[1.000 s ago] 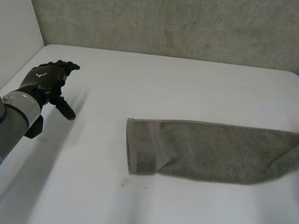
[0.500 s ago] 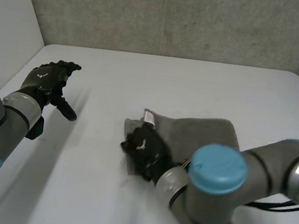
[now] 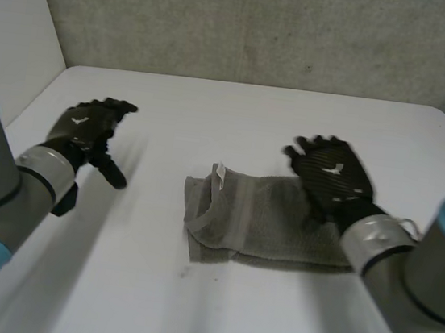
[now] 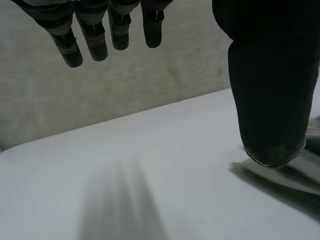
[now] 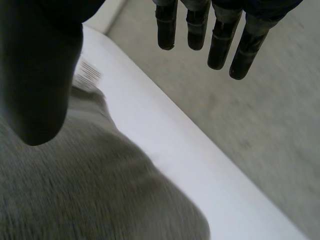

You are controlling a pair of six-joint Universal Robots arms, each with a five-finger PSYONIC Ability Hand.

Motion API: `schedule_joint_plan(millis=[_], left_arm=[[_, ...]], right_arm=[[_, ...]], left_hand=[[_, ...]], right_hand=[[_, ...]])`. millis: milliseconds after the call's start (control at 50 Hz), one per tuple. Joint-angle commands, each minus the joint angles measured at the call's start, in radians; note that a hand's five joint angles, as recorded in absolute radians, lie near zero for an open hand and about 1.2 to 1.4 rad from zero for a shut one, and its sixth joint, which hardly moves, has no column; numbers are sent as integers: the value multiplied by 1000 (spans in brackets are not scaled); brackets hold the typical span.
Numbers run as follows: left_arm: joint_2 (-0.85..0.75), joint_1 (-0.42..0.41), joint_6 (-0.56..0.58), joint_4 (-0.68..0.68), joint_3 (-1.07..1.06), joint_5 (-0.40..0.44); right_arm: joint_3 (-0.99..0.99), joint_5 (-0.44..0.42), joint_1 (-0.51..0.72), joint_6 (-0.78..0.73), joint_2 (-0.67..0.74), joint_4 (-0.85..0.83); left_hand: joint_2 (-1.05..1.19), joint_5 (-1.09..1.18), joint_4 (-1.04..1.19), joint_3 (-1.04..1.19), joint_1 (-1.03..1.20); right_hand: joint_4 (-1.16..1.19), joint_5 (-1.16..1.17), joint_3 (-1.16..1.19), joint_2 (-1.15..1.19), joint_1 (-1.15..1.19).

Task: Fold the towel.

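Over the white table we hold both arms out, each ending in a black hand. Our right hand hangs above the right end of the towel, its palm turned down and its fingers straight and spread, the thumb set wide of them. It grips nothing. In the right wrist view the cloth lies under the palm while the fingertips reach past its far edge. The palm does not touch the cloth. Our left hand hovers well apart from the towel, over the table's left side, with fingers loosely extended and the thumb pointing down. It too holds nothing.

The tabletop is smooth and matte, with rounded far corners. A rough grey concrete wall stands behind it, and a plain white panel runs along the left.

The towel lies near the table's middle as a folded, roughly rectangular pad of grey-brown terry. A flat woven band crosses it near the left end, where the upper layer curls up and shows a small white label.
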Motion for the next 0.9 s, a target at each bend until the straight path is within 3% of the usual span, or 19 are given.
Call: schedule_joint_plan(millis=[20, 160, 280, 320, 380, 420, 520, 640, 740, 800, 840, 860, 900], left_arm=[[-17, -131, 4, 1, 18, 2], [-125, -263, 5, 18, 112, 3], [-237, -330, 2, 17, 224, -15], [-295, -340, 1, 7, 280, -65], [-320, -346, 1, 3, 302, -112], [-359, -353, -4, -11, 322, -189], [-390, -372, -5, -14, 316, -216], [-378, -372, -10, -19, 309, -272], [-300, -360, -16, -34, 290, -309], [-234, -344, -15, -36, 259, -306], [-202, -329, -15, -36, 248, -306], [-174, -312, -15, -37, 237, -308], [-148, -294, -15, -39, 225, -308]], right_arm=[[130, -67, -195, 99, -38, 6], [201, -110, -267, 87, -15, -10], [219, -107, -299, 85, 43, -46], [221, -107, -307, 85, 56, -54], [216, -106, -313, 82, 94, -60], [213, -101, -313, 82, 106, -60], [221, -93, -327, 79, 103, -91], [224, -93, -321, 65, 88, -129], [196, -92, -312, -34, 54, -145], [143, -95, -230, -139, 40, -145], [54, -81, -78, -233, 53, -143], [54, -81, -77, -234, 53, -143], [-26, -78, 48, -301, 83, -140]], left_hand=[[33, -5, 31, 32, 23], [39, 1, 37, 38, 29], [39, 1, 37, 38, 29], [80, 42, 78, 79, 70], [81, 42, 78, 79, 71], [81, 42, 79, 79, 71], [78, 39, 76, 76, 68], [75, 36, 73, 73, 65], [63, 24, 61, 62, 53], [60, 21, 58, 59, 50], [54, 16, 52, 53, 44], [45, 7, 43, 44, 35], [42, 4, 40, 41, 32]], right_hand=[[-91, -61, -73, -78, -65], [-81, -51, -63, -69, -55], [177, 207, 195, 190, 203], [240, 269, 258, 252, 265], [424, 454, 443, 437, 450], [539, 569, 557, 551, 565], [1124, 1154, 1143, 1137, 1150], [1131, 1161, 1149, 1143, 1157], [1131, 1161, 1149, 1143, 1157], [1131, 1161, 1149, 1143, 1157], [1131, 1161, 1149, 1143, 1157], [1131, 1161, 1149, 1143, 1157], [1131, 1161, 1149, 1143, 1157]])
